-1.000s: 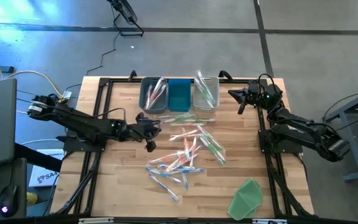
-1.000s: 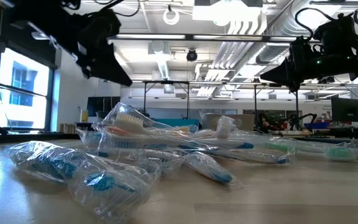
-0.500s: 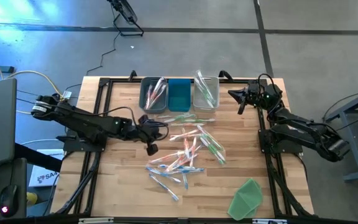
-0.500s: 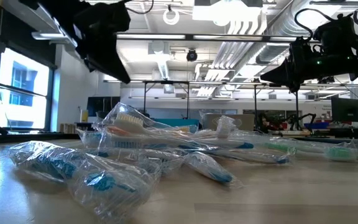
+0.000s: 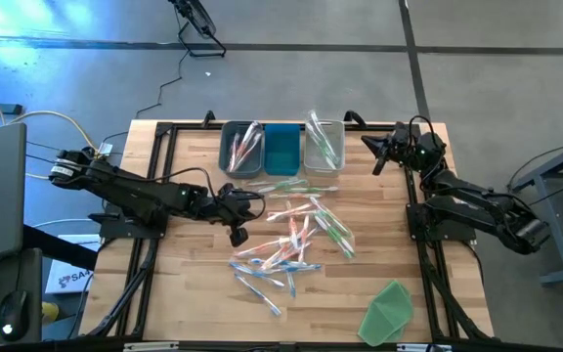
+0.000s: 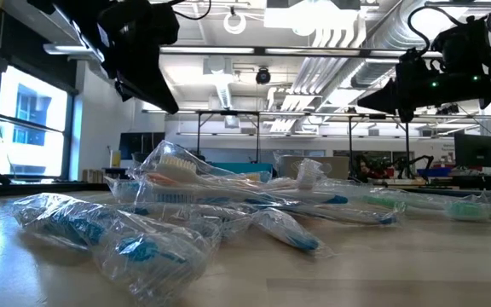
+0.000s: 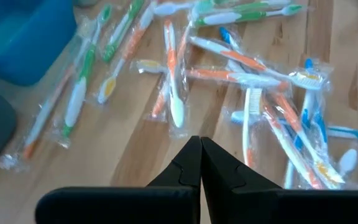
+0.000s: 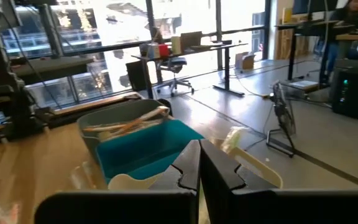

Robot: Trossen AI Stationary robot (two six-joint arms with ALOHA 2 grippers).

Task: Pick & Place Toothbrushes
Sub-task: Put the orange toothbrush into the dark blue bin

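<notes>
Across the middle of the tabletop (image 5: 184,293), the toothbrushes (image 5: 296,240) are lying in a loose heap, each in a clear wrapper, in orange, blue and green. Along the far edge three bins are standing side by side: the left bin (image 5: 241,149) is holding a few orange brushes, the teal bin (image 5: 282,150) is sitting between the others, and the right bin (image 5: 324,147) is holding a few green ones. Near the right front corner a green sheet (image 5: 388,310) is lying apart from the heap. The left gripper (image 5: 235,232) is hovering just left of the heap, its fingers (image 7: 191,163) pressed together and gripping nothing. The right gripper (image 5: 371,143) is hanging near the far right corner, beside the right bin, its fingers (image 8: 191,165) likewise pressed together and carrying nothing.
</notes>
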